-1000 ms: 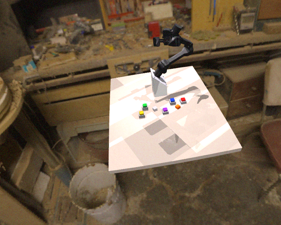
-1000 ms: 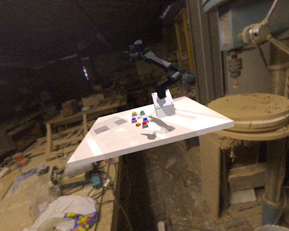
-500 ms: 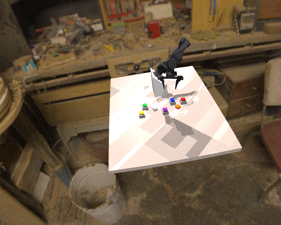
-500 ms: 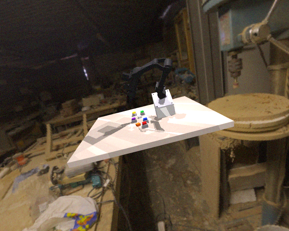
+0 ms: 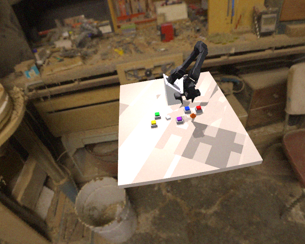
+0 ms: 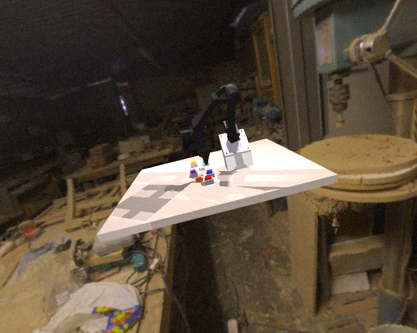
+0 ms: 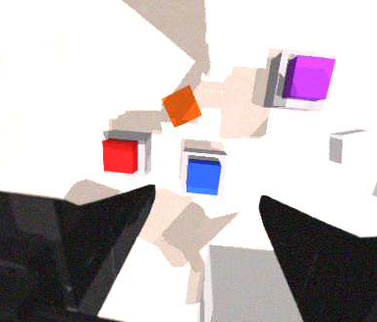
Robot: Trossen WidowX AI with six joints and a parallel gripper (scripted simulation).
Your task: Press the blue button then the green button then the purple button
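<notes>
Wrist view shows the black parallel-jaw gripper (image 7: 205, 206), fingers spread wide on nothing, hanging above the square blue push-button (image 7: 203, 176) in its pale housing. The folded black arm (image 5: 195, 61) points it down at the white tabletop (image 5: 199, 154). Square purple button (image 7: 308, 78) and red button (image 5: 157, 114) sit farther off; an orange cube (image 7: 182, 105) lies between.

The arm folds down, gripper (image 5: 186, 99) pointing downward (fingers spread, empty).
</notes>
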